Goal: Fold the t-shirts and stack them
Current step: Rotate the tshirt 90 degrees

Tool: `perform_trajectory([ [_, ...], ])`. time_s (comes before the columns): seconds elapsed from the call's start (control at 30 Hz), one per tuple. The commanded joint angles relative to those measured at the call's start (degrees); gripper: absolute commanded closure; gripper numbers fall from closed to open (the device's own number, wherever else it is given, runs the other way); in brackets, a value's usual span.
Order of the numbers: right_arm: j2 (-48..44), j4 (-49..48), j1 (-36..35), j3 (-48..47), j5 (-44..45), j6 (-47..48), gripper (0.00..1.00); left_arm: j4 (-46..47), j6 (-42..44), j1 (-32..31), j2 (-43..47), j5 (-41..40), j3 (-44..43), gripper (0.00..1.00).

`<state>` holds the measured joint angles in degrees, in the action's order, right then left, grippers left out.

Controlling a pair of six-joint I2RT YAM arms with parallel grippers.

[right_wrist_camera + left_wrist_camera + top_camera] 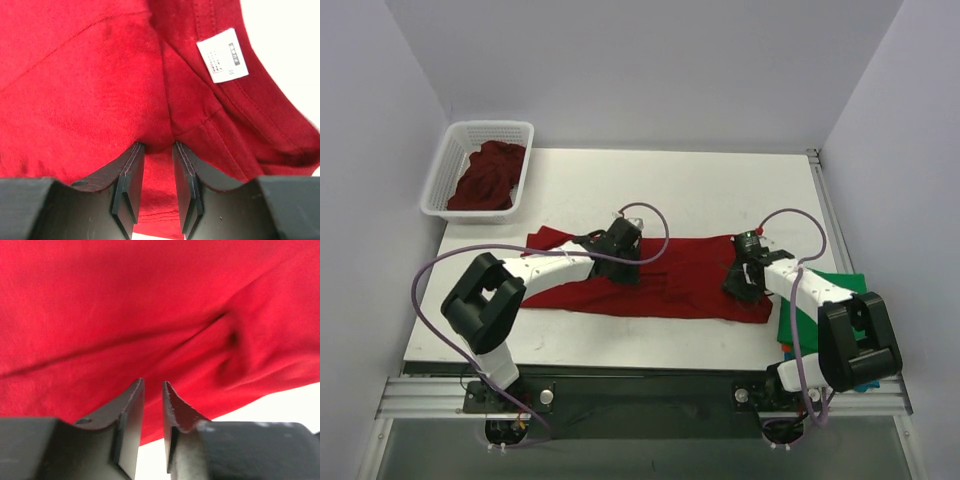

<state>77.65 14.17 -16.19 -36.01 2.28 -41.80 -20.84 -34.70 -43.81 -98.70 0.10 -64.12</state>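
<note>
Item, on my table: one red shirt spread at centre, long axis 9-to-3, its 3 o'clock end under the part-open right gripper, left gripper just left of its middle, jaws a slit apart, hold on cloth unclear to me.

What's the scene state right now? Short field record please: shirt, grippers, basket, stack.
shirt in work: red shirt, spread out across the table
left gripper: over the shirt's left half, fingers almost together, grip unclear
right gripper: at the shirt's right end near the white label, part open over a fold of cloth
basket: far left corner, holds dark red shirts
stack: green shirt at the right table edge, partly hidden by the right arm
</note>
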Motion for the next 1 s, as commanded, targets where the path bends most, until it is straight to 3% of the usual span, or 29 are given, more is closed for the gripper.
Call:
perform_trajectory([
  [0.0,5.22,-0.55,1.42,-5.02,1.32,0.14,0.70,-1.58,-0.19,-0.31,-1.76,-3.26,3.46,0.70],
  [0.2,16.21,0.67,2.82,-14.78,2.03,2.95,0.70,-0.96,-4.14,-3.03,-0.89,-5.72,8.12,0.71],
  [0.37,28.75,6.03,3.97,-33.36,1.85,7.34,0.70,6.77,-13.37,-9.08,0.27,-3.26,11.74,0.71],
  [0.53,41.95,14.11,4.23,-56.06,2.03,14.01,0.66,13.70,-18.90,-10.42,-5.88,4.62,1.14,0.66],
  [0.6,48.98,19.19,4.41,-68.93,1.15,15.52,0.61,12.76,-19.44,-10.42,-9.49,6.75,-4.06,0.62],
  [0.7,54.10,24.13,4.50,-80.75,-0.79,17.28,0.52,7.76,-17.26,-10.07,-8.80,6.32,-11.81,0.52],
  [0.8,51.13,24.85,4.58,-81.85,-0.79,17.02,0.48,5.30,-14.10,-7.79,-3.28,4.48,-10.25,0.49],
  [0.97,39.63,24.32,3.53,-70.27,-0.35,11.67,0.48,-1.30,-5.66,-3.56,5.34,-1.22,-3.22,0.51],
])
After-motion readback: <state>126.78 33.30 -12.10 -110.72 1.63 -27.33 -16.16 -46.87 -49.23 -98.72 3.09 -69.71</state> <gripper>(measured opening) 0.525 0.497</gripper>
